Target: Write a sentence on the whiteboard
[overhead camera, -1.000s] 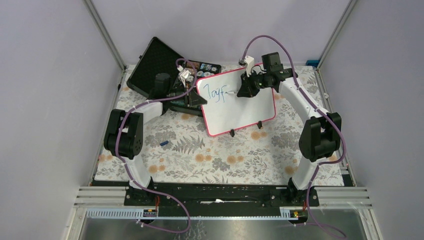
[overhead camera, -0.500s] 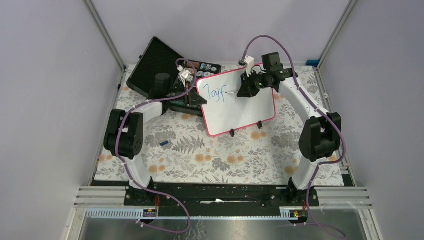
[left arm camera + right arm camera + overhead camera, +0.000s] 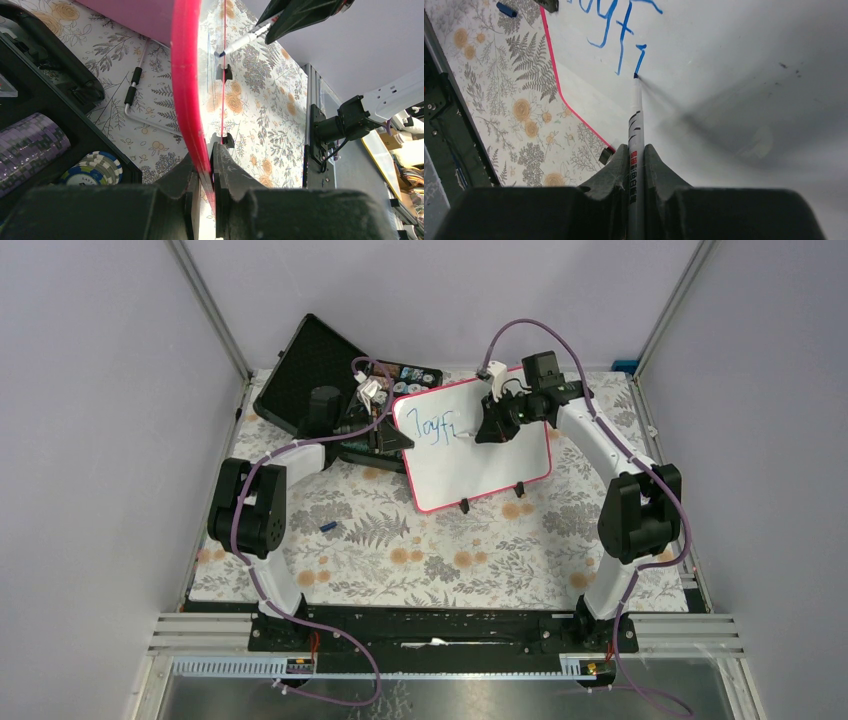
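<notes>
The whiteboard (image 3: 490,462) with its pink-red frame stands tilted at the back middle of the table, with blue letters (image 3: 435,427) written on its upper left. My left gripper (image 3: 388,440) is shut on the board's left edge, where the pink frame (image 3: 187,90) runs between the jaws. My right gripper (image 3: 487,427) is shut on a white marker (image 3: 635,135). The marker's tip (image 3: 635,76) touches the board (image 3: 734,60) at the foot of a short blue stroke. The marker also shows in the left wrist view (image 3: 240,41).
An open black poker-chip case (image 3: 310,375) with chips (image 3: 95,170) lies behind the left gripper. A small blue cap (image 3: 329,528) lies on the floral mat (image 3: 450,560). The board's black feet (image 3: 465,505) rest on the mat. Purple cables loop above both arms.
My right gripper has moved slightly toward the near side and the marker has added a short new blue stroke after the earlier letters. The left gripper and board have not moved.
</notes>
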`<state>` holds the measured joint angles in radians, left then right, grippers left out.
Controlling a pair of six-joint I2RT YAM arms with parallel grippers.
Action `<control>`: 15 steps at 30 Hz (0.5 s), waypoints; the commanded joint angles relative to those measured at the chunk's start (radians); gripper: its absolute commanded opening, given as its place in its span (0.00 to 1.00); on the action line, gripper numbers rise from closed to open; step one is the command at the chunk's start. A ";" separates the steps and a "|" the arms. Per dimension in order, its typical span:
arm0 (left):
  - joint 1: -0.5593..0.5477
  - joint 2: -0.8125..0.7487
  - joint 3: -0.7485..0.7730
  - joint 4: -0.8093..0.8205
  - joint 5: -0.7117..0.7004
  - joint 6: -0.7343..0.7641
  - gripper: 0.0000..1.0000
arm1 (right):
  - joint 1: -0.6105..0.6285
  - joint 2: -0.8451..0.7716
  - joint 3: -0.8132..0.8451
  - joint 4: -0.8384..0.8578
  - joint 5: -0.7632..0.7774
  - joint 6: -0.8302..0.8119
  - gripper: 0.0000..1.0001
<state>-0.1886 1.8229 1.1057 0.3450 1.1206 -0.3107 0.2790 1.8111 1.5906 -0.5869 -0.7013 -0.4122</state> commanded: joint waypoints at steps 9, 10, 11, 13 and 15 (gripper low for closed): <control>-0.003 0.012 0.015 0.016 -0.023 0.095 0.00 | 0.005 -0.046 -0.007 -0.016 0.047 -0.036 0.00; -0.002 0.012 0.015 0.017 -0.024 0.095 0.00 | 0.005 -0.047 0.005 -0.015 0.047 -0.032 0.00; -0.003 0.012 0.016 0.017 -0.024 0.094 0.00 | 0.005 -0.047 0.019 -0.015 0.046 -0.028 0.00; -0.003 0.012 0.017 0.017 -0.025 0.093 0.00 | 0.005 -0.050 0.046 -0.014 0.046 -0.019 0.00; -0.003 0.010 0.016 0.017 -0.025 0.093 0.00 | 0.005 -0.049 0.071 -0.022 0.045 -0.015 0.00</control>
<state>-0.1886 1.8229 1.1061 0.3450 1.1210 -0.3107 0.2806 1.8069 1.5810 -0.6216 -0.6907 -0.4290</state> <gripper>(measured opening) 0.114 0.162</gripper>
